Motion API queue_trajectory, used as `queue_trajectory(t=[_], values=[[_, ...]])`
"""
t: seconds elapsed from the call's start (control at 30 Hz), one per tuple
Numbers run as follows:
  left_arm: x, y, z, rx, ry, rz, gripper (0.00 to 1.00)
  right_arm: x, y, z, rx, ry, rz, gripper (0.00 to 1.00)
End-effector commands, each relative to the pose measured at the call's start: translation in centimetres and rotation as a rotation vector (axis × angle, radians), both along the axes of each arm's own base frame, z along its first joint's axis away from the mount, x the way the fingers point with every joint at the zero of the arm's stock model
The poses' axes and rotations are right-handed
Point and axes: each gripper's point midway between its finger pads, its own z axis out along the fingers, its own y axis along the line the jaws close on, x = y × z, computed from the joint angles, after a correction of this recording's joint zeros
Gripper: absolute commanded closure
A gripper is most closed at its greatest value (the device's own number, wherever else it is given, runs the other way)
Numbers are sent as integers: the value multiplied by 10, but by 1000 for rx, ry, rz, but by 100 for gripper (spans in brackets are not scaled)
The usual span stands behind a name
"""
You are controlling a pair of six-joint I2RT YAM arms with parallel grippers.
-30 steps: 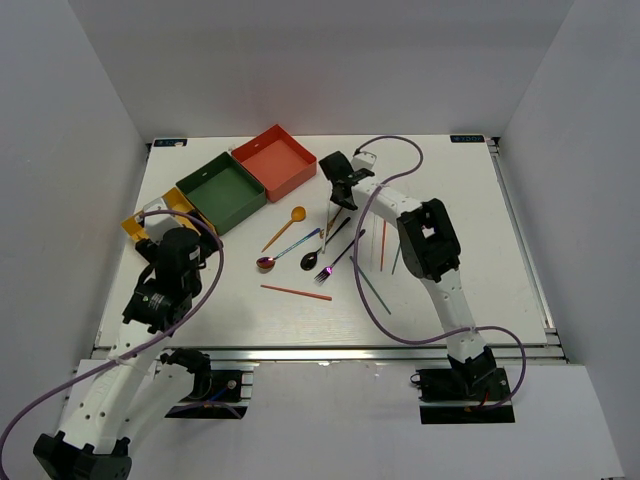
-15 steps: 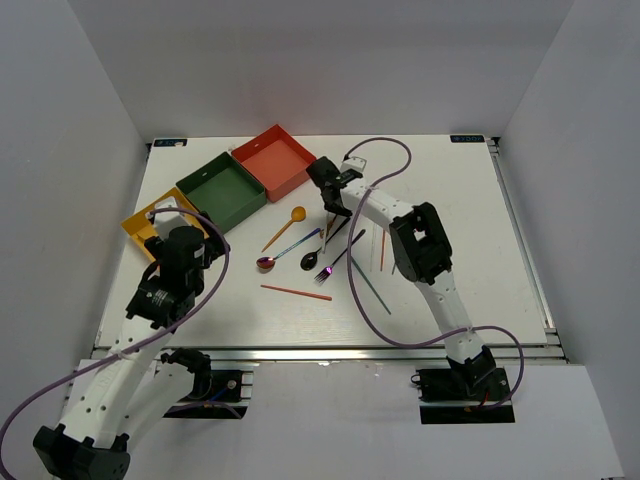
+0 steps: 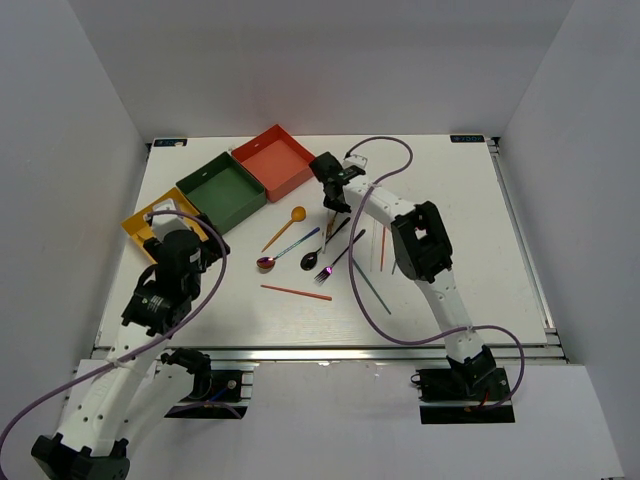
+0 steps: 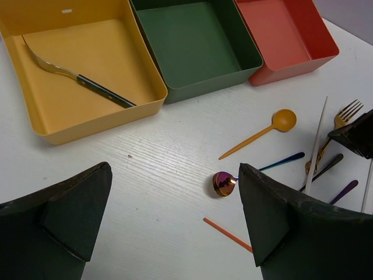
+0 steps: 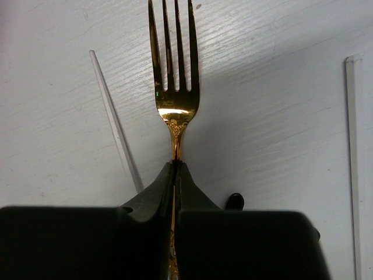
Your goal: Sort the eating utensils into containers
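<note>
My right gripper [image 3: 331, 200] [image 5: 175, 166] is shut on the handle of a gold fork [image 5: 173, 64], its tines pointing away just over the white table. The fork also shows in the left wrist view [image 4: 345, 112]. My left gripper [image 3: 190, 250] [image 4: 175, 172] is open and empty above the table, near the yellow box [image 3: 140, 225] [image 4: 35, 105], which holds a black-handled knife [image 4: 81, 79]. The green box [image 3: 222, 190] [image 4: 195, 41] and red-orange box [image 3: 277, 160] [image 4: 280, 35] look empty. A gold spoon [image 4: 274, 125], an iridescent spoon [image 4: 224, 182] and a red chopstick [image 3: 296, 292] lie loose.
A black spoon [image 3: 312, 258], an iridescent fork [image 3: 335, 262] and thin chopsticks [image 3: 381, 250] lie mid-table by the right arm. Pale chopsticks [image 5: 113, 122] [image 5: 352, 146] flank the held fork. Grey walls close in the table's sides and back.
My right gripper has shifted a little left, toward the red-orange box, over the gold fork. My left arm has drawn back slightly from the yellow box.
</note>
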Motion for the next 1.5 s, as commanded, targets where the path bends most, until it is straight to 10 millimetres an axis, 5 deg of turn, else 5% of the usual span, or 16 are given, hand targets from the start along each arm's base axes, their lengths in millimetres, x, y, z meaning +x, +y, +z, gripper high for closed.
queue_trajectory(t=[0.0,0.3,0.5,0.57,0.6,0.63,0.7,0.93,1.07,1.23,1.37,1.47], values=[[2,-6,7,-7,-14,-31,2,-30,-26,-44,-39,162,-14,100],[10,-33,28,-130,-50,-119,2,4,-34,78,-23,-140,84,100],[27,-65,50,-250,-144,-228,2,-3,-13,122,68,-250,291,100],[34,-73,50,-281,-146,-248,2,-9,-8,124,91,-259,361,100],[39,-78,57,-300,-176,-264,2,-19,2,139,152,-271,420,100],[42,-89,54,-331,-164,-302,2,-31,4,129,159,-252,486,100],[50,-103,65,-372,-202,-351,2,-51,34,163,293,-333,651,100],[68,-145,79,-468,-194,-518,2,-168,104,222,649,-415,1181,100],[80,-149,57,-437,-93,-498,2,-196,120,235,737,-419,1256,100],[85,-147,32,-398,4,-469,3,-205,135,244,730,-421,1309,100],[86,-144,32,-391,-2,-459,25,-209,143,247,730,-432,1336,100],[86,-145,30,-390,9,-458,60,-207,145,246,731,-431,1337,100]])
